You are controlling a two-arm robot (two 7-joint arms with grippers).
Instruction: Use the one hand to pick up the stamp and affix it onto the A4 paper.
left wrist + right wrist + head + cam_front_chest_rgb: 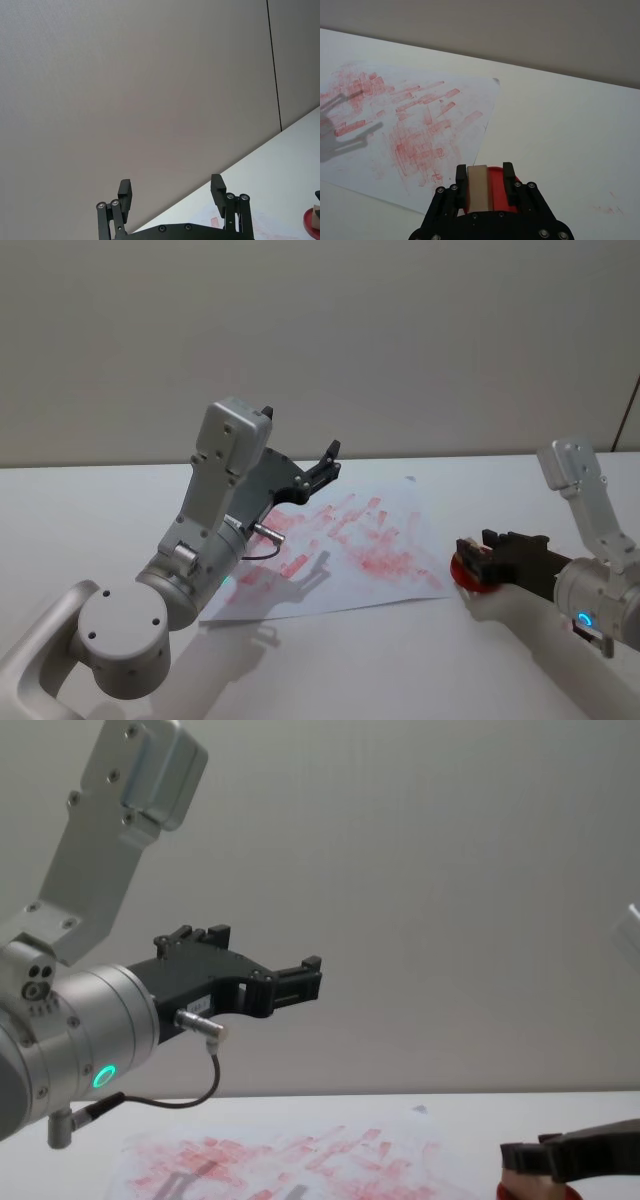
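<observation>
We see our right tool (486, 184) low over the round red ink pad (497, 181), which sits on the white surface (570, 150) just off the right edge of the paper (415, 120). Its two black fingers (508, 176) are opening around the stamp (479, 192), a pale wooden block standing upright between them with its lower end down on the pad. From the head view the same tool (478, 552) reaches in from the right, with the blue ring glowing on its wrist, and the pad (463, 573) shows red beneath it, near the paper's right corner. In the chest view this tool (535, 1158) comes in at the lower right, over the pad (525, 1190).

The paper (350, 550) lies flat on the surface (100, 500), covered with smeared red rectangular marks, and it carries the shadow of our raised left arm.

Our left tool (325, 465) hangs well above the paper, pointing toward the wall, with a green light on its wrist. Its fingers (125, 192) are spread wide and hold nothing, as the left wrist view shows, and the chest view has it (300, 982) high on the left.
</observation>
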